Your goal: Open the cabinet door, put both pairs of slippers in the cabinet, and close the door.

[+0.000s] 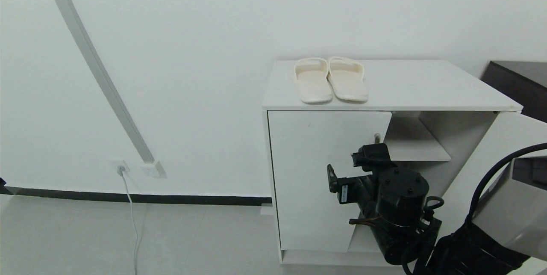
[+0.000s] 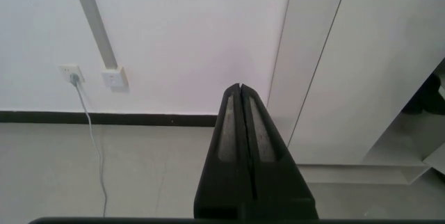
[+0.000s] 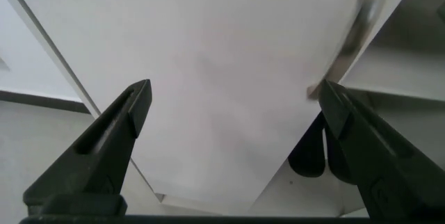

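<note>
While its right door (image 1: 478, 151) stands swung wide toward the robot's right, the white cabinet (image 1: 427, 84) against the wall has its left door (image 1: 316, 172) shut. A pair of cream slippers (image 1: 331, 79) lies side by side on the cabinet's top, near the front edge above the left door, toes toward the wall. Through the open half, a white shelf (image 1: 414, 142) shows.

The right hand (image 1: 371, 152) hangs in front of the left door's free edge, just below the slim metal handle (image 1: 377, 137). Its fingers (image 3: 104, 140) are spread wide and hold nothing. Low inside the cabinet, past that door's edge, sits a dark rounded shape (image 3: 309, 156); what it is cannot be told.

The left hand (image 2: 240, 88) has its fingers pressed together, empty, pointing toward the foot of the wall beside the cabinet's side panel. A wall socket (image 1: 121, 167) with a grey cable (image 1: 133, 219) sits well apart to the left.
</note>
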`<state>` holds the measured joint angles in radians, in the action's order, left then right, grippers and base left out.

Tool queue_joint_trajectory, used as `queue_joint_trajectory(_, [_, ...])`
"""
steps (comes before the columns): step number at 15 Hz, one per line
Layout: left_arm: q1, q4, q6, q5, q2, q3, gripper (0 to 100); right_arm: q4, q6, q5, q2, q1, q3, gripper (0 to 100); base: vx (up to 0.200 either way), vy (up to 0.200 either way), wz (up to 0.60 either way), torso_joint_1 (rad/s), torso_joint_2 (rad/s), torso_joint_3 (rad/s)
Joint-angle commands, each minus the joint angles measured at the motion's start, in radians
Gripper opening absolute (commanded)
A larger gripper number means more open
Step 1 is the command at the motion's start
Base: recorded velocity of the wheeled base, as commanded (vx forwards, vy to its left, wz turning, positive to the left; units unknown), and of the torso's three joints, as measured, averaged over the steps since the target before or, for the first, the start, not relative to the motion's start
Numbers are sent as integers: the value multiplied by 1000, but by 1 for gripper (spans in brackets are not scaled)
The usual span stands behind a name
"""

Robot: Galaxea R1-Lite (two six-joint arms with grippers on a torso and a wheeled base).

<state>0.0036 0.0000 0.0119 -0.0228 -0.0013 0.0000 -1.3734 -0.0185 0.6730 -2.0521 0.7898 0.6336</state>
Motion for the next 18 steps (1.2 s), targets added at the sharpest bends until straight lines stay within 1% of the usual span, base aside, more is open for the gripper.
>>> queue_joint_trajectory(1, [-1,0,0,0,1,0,0,-1,0,-3,0,0,1,100,0,0,0,198,-510,-315])
queue_joint_trajectory(7, [-1,0,0,0,1,0,0,4,2,-9,12,-7,11,100,0,0,0,219,-530,-315])
queue_joint_trajectory(13, [-1,0,0,0,1,0,0,4,2,-9,20,-3,6,100,0,0,0,261,-586,-329])
queue_joint_trajectory(18, [-1,0,0,0,1,0,0,-6,9,-9,24,-3,-18,100,0,0,0,202,-435,-243])
